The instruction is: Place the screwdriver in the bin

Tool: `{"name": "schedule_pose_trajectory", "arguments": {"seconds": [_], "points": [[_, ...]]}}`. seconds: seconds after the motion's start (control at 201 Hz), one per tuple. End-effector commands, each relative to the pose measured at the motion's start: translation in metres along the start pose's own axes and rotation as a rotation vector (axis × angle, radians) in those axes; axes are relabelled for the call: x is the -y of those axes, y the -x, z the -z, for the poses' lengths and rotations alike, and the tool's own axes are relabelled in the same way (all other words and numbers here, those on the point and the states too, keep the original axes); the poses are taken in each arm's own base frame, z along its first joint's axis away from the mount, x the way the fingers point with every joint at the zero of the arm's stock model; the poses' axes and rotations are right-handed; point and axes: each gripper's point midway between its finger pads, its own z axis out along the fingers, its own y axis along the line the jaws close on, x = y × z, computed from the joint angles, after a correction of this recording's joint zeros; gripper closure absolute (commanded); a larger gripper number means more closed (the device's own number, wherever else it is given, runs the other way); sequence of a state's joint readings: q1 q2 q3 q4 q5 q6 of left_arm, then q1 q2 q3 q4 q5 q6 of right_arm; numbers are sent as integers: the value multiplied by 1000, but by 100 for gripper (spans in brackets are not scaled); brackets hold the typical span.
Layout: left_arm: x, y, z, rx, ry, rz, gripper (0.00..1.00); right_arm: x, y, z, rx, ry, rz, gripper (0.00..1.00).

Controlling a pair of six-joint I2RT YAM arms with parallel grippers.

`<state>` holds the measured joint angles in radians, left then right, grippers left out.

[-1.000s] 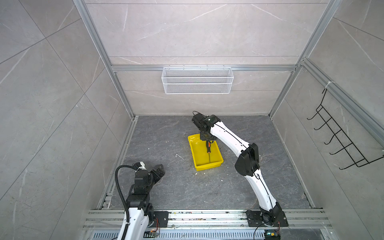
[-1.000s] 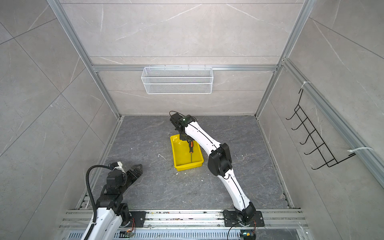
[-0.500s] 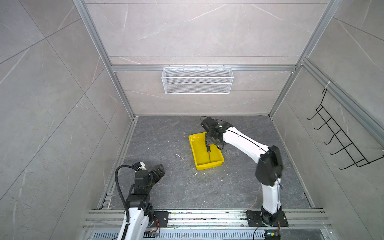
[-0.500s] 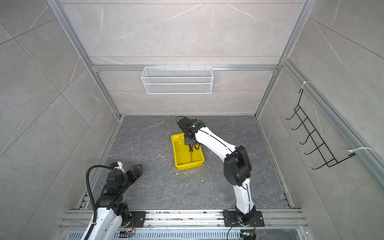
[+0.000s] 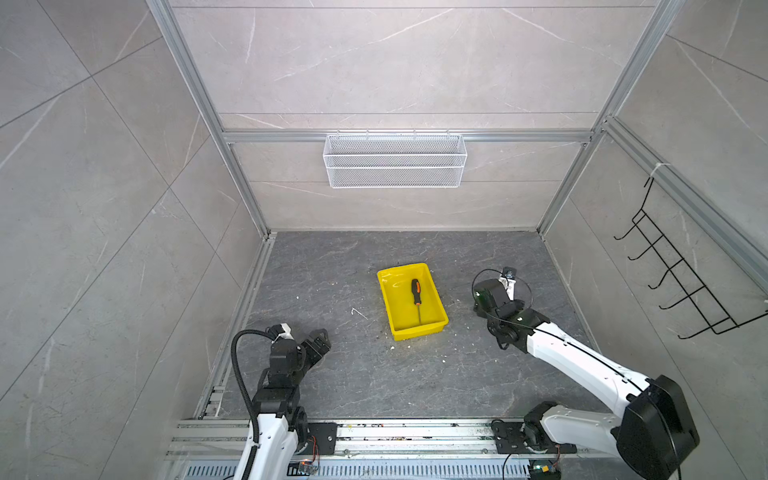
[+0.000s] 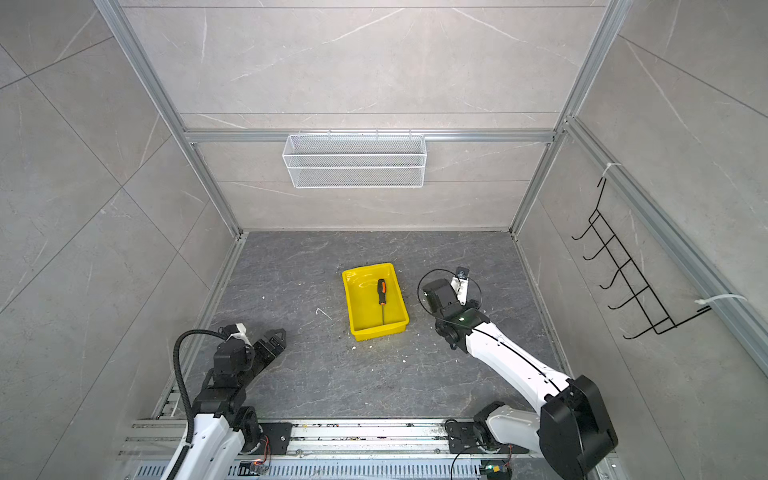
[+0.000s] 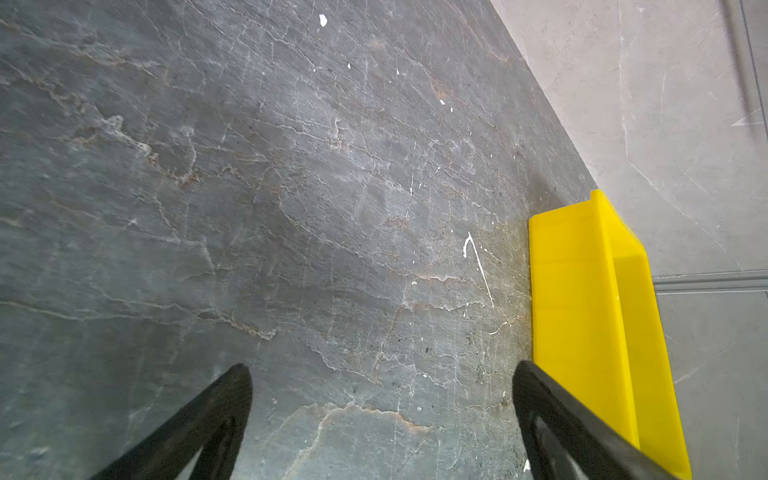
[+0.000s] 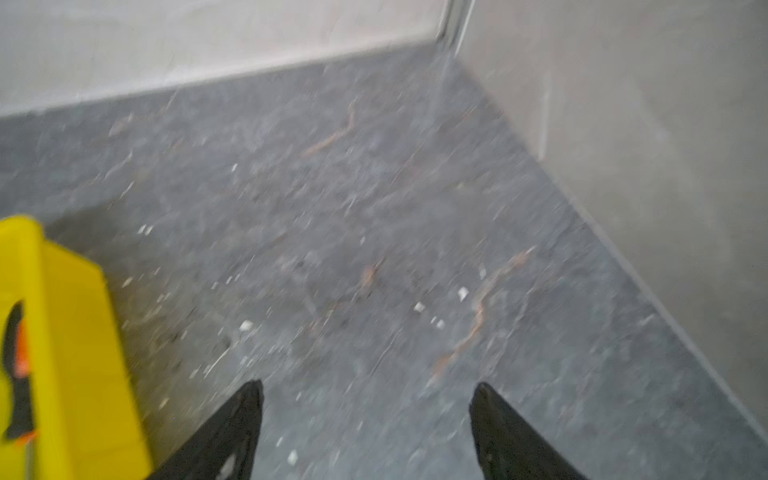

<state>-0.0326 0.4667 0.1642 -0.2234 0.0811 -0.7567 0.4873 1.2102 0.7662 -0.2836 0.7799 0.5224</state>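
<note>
The screwdriver (image 5: 416,291) (image 6: 381,291), black with an orange stripe, lies flat inside the yellow bin (image 5: 419,331) (image 6: 380,329), its thin shaft toward the near end. My right gripper (image 8: 365,390) is open over bare floor to the right of the bin, with nothing between its fingers. The right wrist view is blurred, with the bin (image 8: 83,332) and screwdriver (image 8: 18,365) at its edge. At the front left, my left gripper (image 5: 320,336) (image 7: 382,374) stands open and empty, low over the floor. The left wrist view shows the bin's outer wall (image 7: 582,311).
A white wire basket (image 5: 395,160) hangs on the back wall. A black hook rack (image 5: 681,286) is mounted on the right wall. White crumbs (image 5: 359,312) dot the grey floor. Both arm bases sit on an aluminium rail (image 5: 415,432) along the front.
My right gripper opened over the bin and let go of the screwdriver, which now lies in the bin. The right arm then swung back to the right. The left arm has not moved.
</note>
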Motion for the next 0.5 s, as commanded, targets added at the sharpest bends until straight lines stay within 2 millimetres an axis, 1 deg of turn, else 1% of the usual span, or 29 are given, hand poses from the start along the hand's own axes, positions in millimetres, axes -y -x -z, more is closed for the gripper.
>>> {"name": "schedule_pose_trajectory", "arguments": {"seconds": [0.0,0.025,0.07,0.159,0.239,0.284,0.353,0.368,0.388,0.418,0.438,0.463,0.493], "points": [[10,7,1,18,-35,10,0,44,30,-7,249,-330,53,26],[10,7,1,17,-33,10,0,48,26,-12,241,-363,75,27],[9,7,1,16,-33,10,0,48,20,-19,208,-355,90,27],[9,7,0,17,-32,10,0,46,8,-26,192,-314,36,27],[8,7,0,17,-29,11,0,39,3,-35,203,-283,44,27],[9,7,0,17,-29,10,0,32,-2,-44,190,-245,64,27],[8,7,0,15,-28,11,0,27,-22,-61,157,-211,77,26],[8,7,0,16,-27,11,0,24,-16,-64,187,-199,83,26],[8,7,0,16,-26,11,0,21,-15,-65,179,-181,98,27],[8,7,-1,16,-25,11,0,16,-24,-66,118,-137,105,30],[8,7,-1,16,-25,11,0,14,-25,-67,127,-115,109,32],[8,7,-1,15,-24,12,0,11,-20,-66,165,-87,106,32],[7,7,-1,15,-22,13,0,12,-23,-64,151,-71,100,33]]}}
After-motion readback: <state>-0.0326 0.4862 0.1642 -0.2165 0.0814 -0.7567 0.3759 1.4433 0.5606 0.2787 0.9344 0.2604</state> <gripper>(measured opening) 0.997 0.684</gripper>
